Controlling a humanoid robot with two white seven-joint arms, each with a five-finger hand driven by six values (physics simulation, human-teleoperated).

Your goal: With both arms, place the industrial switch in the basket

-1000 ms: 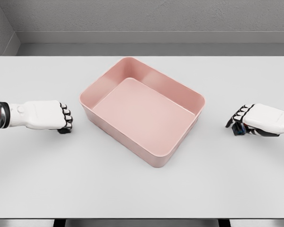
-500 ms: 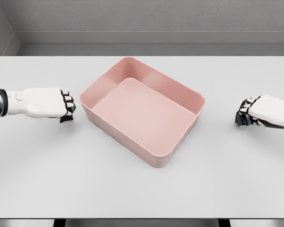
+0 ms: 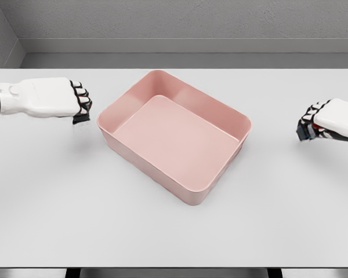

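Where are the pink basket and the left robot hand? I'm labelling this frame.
pink basket [image 3: 220,105], head view, far right rim.
left robot hand [image 3: 79,101], head view, curled knuckles.

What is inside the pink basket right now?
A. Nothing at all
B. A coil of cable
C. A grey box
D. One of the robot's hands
A: the pink basket shows only its bare floor, and both hands sit outside it, left hand and right hand.
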